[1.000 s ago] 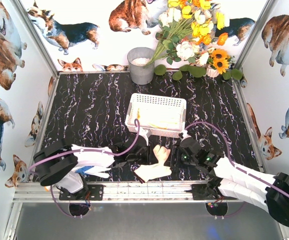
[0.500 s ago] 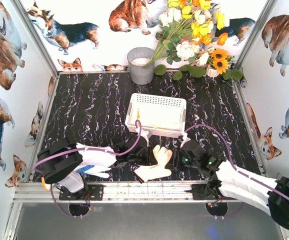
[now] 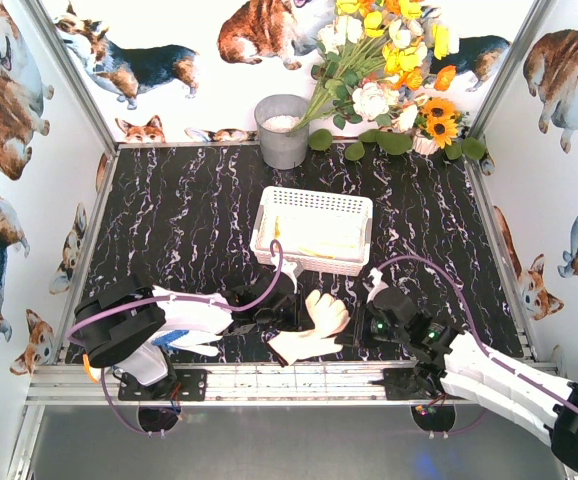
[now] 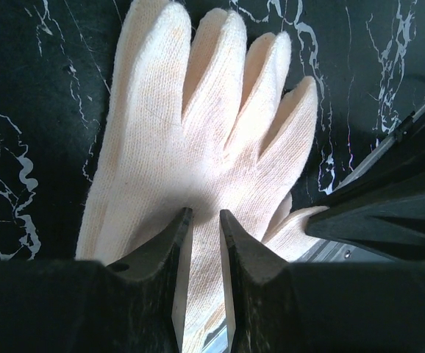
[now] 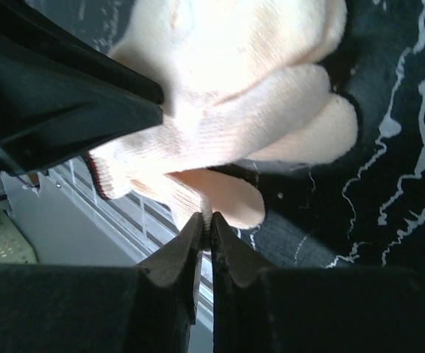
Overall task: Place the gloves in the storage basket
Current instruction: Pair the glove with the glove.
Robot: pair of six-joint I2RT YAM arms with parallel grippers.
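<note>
You've got two loose pairs on the black marble table (image 3: 189,220), both at the near edge, one between the arms and one by the left arm. The pair between the arms has its fingers toward the storage basket (image 3: 315,199). Its thumb and cuff lie just beside the front rail (image 3: 299,380), and its two gloves overlap.

There is one storage basket, mid-table and apart from both of them. It holds cream fabric with a yellow streak (you can't count pieces from the top view).

- **Left gripper** (image 4: 203,215): it sits over that stacked pair's palm, jaws nearly together with a narrow slot. The fabric behind the slot looks flat. I cannot tell whether it nips anything.
- **Right gripper** (image 5: 206,217): it comes in from the opposite side with jaws pressed together, pinching the same pair's edge by the thumb. That pair's cuff hem shows dark orange-red in your right wrist view.

At the back wall you have one grey bucket (image 3: 282,130) and one bunch of flowers (image 3: 389,60).
</note>
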